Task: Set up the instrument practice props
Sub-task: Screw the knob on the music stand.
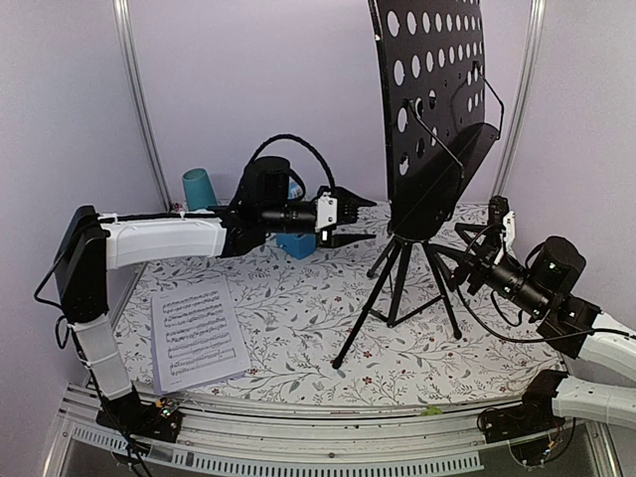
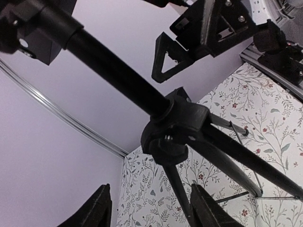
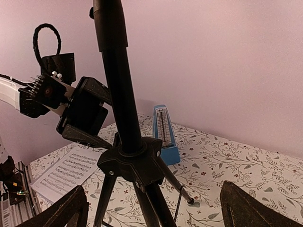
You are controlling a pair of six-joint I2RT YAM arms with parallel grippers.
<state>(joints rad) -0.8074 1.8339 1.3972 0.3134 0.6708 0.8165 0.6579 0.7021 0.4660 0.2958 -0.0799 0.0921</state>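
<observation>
1. No word, brand, number or sign can be read in any of the views
2. The white sheet-music page (image 1: 199, 333), lower left of the top view, carries rows of printed staves with notes; the print is too small to make out any title or letter
3. The same page, at the lower left of the right wrist view (image 3: 66, 172), again shows only staves and notes, too blurred to read
4. The blue metronome (image 3: 164, 135), near the centre of the right wrist view, has a pale strip running down its front face; any marks on it are too small to tell
</observation>
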